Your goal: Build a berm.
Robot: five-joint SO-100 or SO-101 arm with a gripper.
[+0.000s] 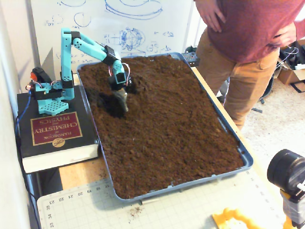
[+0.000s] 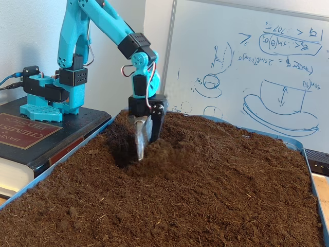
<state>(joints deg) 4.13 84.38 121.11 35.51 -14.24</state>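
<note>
Teal arm's hand (image 2: 145, 149) points down, tips dug into soil, fingers nearly together, holding nothing. Raised mound of loose dark-brown soil (image 2: 169, 154) touches it, far-left part of blue plastic tray (image 1: 238, 148).

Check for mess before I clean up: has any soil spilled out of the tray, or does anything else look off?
A few soil crumbs lie on the cutting mat just outside the tray. Otherwise nothing stands out: the gripper is dug into the soil beside the berm.

Crumbly matt soil (image 2: 205, 195), glossy blue plastic tray (image 1: 245, 160), matt teal plastic arm (image 2: 97, 20)
</note>
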